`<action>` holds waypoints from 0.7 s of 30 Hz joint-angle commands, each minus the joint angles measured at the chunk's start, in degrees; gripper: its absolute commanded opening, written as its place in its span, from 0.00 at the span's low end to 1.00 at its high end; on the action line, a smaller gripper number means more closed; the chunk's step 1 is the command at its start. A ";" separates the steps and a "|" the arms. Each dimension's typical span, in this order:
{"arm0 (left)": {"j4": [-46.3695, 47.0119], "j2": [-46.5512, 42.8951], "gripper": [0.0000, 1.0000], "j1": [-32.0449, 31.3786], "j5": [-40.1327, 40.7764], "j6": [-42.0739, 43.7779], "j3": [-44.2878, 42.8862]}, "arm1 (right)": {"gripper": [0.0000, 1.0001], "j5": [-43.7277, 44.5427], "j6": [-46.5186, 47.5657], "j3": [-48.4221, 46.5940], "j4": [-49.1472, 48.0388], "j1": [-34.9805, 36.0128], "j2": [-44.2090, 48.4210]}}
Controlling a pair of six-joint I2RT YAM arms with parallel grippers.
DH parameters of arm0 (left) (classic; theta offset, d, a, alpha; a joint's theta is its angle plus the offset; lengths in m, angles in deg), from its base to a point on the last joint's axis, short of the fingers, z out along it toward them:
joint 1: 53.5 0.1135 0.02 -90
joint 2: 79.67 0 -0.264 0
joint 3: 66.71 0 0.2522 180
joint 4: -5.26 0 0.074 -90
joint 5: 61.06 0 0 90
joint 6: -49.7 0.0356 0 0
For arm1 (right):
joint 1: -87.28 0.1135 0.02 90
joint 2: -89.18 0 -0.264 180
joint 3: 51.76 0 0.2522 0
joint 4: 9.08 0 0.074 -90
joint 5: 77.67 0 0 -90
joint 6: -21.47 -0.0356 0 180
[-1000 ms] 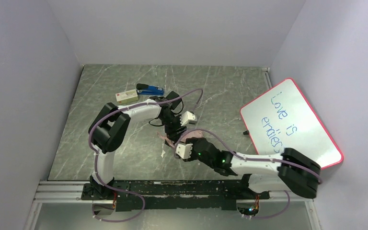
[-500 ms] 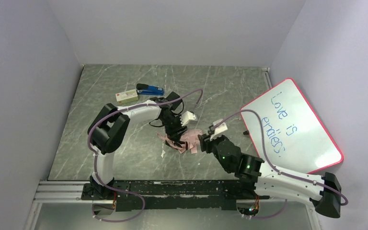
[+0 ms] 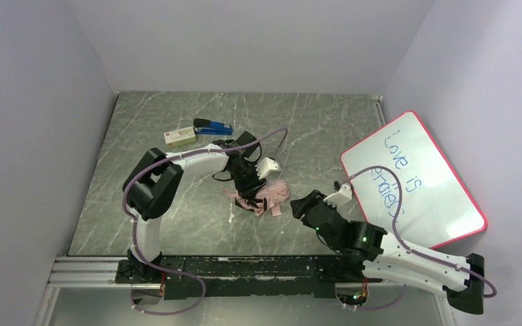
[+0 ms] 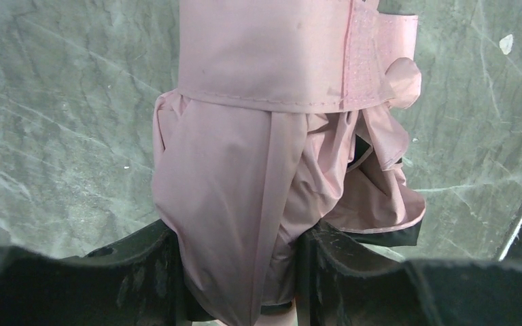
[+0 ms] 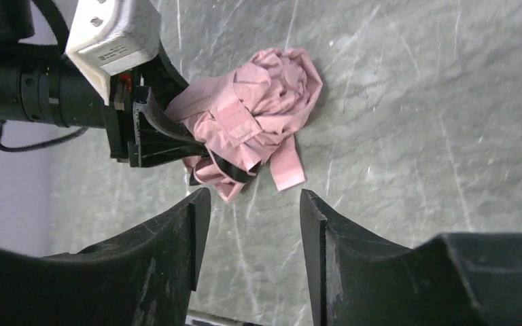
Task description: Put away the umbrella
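The umbrella (image 3: 269,195) is a crumpled pale pink bundle lying on the grey marble table (image 3: 163,204) near the middle. My left gripper (image 3: 249,190) is shut on its near end. In the left wrist view the pink fabric (image 4: 245,156) fills the gap between both black fingers (image 4: 143,265), and a pink strap (image 4: 367,61) wraps across the bundle. My right gripper (image 3: 298,203) hangs open to the right of the umbrella, not touching it. The right wrist view shows the umbrella (image 5: 258,112) beyond the empty right gripper (image 5: 253,204), with a loose strap end (image 5: 287,166) on the table.
A whiteboard (image 3: 414,180) with a red frame leans against the right wall. A blue stapler (image 3: 212,127) and a small box (image 3: 179,138) lie at the back left. A small white scrap (image 3: 232,219) lies in front of the umbrella.
My right arm has drawn back to the right, off the umbrella, and its gripper is now clear of the fabric. The left gripper has kept its hold in place.
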 commanded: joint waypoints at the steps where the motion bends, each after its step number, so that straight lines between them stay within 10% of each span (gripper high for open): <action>1: 3.17 3.09 0.05 0.49 11.94 -0.29 2.91 | 0.53 -1.38 -20.80 4.29 4.54 0.16 3.09; 21: 4.93 1.82 0.05 0.45 16.43 -0.61 4.84 | 0.54 -11.18 -52.20 6.28 -19.56 0.31 -30.16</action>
